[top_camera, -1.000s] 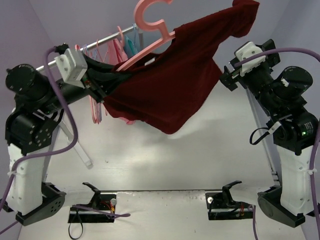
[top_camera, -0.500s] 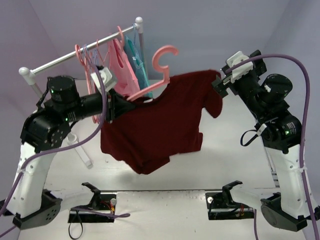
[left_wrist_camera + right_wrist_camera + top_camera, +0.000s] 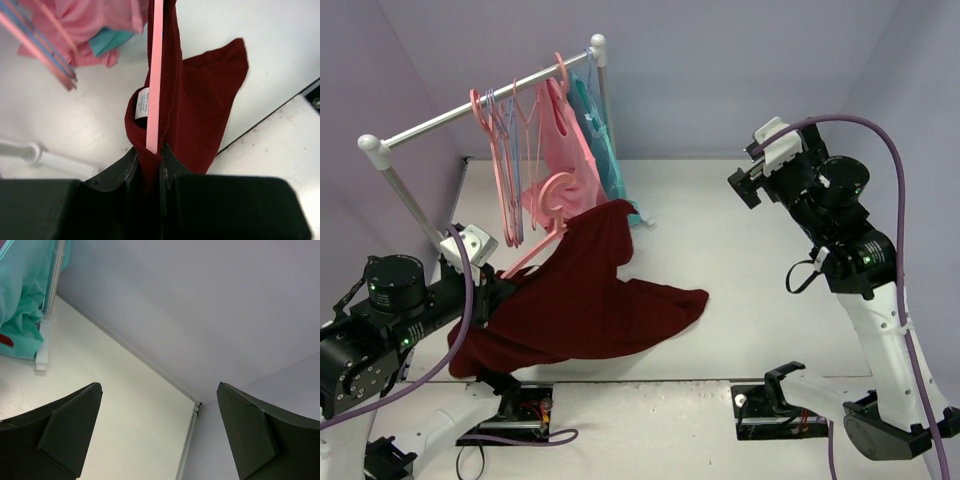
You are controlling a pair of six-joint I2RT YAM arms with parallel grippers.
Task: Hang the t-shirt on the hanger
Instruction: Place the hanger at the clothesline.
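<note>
Top external view, and the maroon t-shirt (image 3: 582, 300) is hanging in soft, wrinkled folds at 8 o'clock above the smooth white table (image 3: 720, 250), with one limp corner reaching out toward 5 o'clock. Poking up from its top edge is the thin salmon-pink plastic hanger (image 3: 558, 192), curved hook uppermost, one slim arm slanting down to the left gripper (image 3: 500, 288), which is half buried in cloth. Over on the left wrist camera, the black fingers (image 3: 169, 162) are pressed together, pinching the flat pink hanger bar along with a bunch of maroon fabric, and a small white label (image 3: 142, 106) shows inside the collar. Behind it, at 10 to 11 o'clock, a silver clothes rail (image 3: 450, 115) carries spare thin hangers (image 3: 505, 170), a pink garment (image 3: 560, 150) and a teal garment (image 3: 605, 150), crowding close to the hook. At 2 o'clock the right gripper (image 3: 745, 185) hangs well apart from the shirt, jaws spread wide on nothing, looking at the lavender wall.
</note>
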